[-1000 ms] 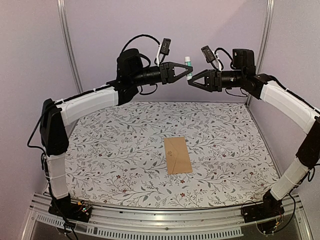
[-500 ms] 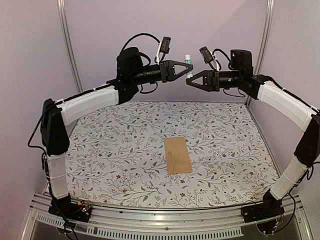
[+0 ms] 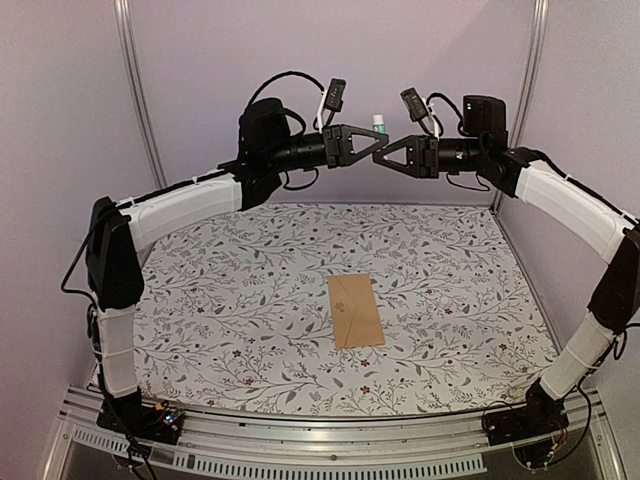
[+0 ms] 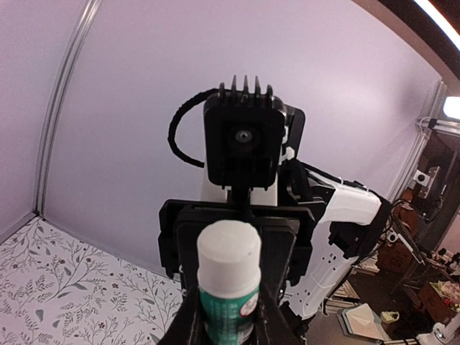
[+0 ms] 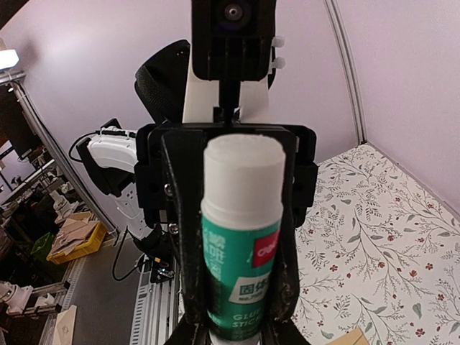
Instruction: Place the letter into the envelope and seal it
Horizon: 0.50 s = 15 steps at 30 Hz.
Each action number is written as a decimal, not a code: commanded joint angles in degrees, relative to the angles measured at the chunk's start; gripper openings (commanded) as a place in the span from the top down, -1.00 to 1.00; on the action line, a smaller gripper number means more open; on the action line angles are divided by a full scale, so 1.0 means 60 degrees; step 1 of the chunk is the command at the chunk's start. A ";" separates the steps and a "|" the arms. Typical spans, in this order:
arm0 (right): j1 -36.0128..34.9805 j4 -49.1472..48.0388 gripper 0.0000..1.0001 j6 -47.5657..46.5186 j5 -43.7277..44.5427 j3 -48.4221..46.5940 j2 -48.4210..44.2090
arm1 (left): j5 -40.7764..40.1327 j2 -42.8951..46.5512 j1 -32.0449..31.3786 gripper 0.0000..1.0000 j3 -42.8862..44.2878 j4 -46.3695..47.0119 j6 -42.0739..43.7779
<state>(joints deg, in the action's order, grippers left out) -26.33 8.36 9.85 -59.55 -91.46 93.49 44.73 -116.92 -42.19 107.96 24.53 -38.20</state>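
Envelope [image 3: 356, 310] laid flat on the floral table [image 3: 230, 290], well apart from both raised grippers.
The tan envelope is seen a little right of centre, its long side running away from the arm bases, with nothing touching it. High above the table, nearer the arm bases than the envelope, the left gripper [image 3: 384, 148] and the right gripper [image 3: 379, 161] are seen tip to tip, and a green-and-white glue stick [image 3: 379, 122] is held upright between them. The stick is clamped by the left fingers [image 4: 188, 327]. The right fingers [image 5: 286, 287] are set narrowly on either side of the same stick; whether it is pressed by them cannot be told.
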 commanded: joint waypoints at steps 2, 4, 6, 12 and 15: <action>-0.0076 -0.0264 0.47 0.0075 0.0024 -0.0175 -0.0003 | 0.0006 -0.0080 0.0044 1.00 0.0245 -0.0053 0.0038; -0.0070 -0.0208 0.29 0.0045 0.0075 -0.0099 -0.0022 | -0.0072 0.0002 0.0045 1.00 0.0197 -0.0040 0.0123; -0.0078 -0.0133 0.21 -0.0034 0.0106 0.0040 -0.0053 | -0.0127 0.0067 0.0052 1.00 0.0115 0.0040 0.0159; -0.0065 -0.0087 0.39 -0.0107 0.0175 0.0228 -0.0171 | -0.0131 0.0064 0.0047 1.00 0.0039 0.0140 0.0071; -0.0068 -0.0101 0.54 -0.0110 0.0223 0.0227 -0.0185 | -0.0123 0.0021 0.0056 1.00 0.0028 0.0159 0.0028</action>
<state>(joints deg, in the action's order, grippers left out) -26.48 8.14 9.43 -58.85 -90.43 93.49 44.31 -116.92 -42.19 108.05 24.53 -37.98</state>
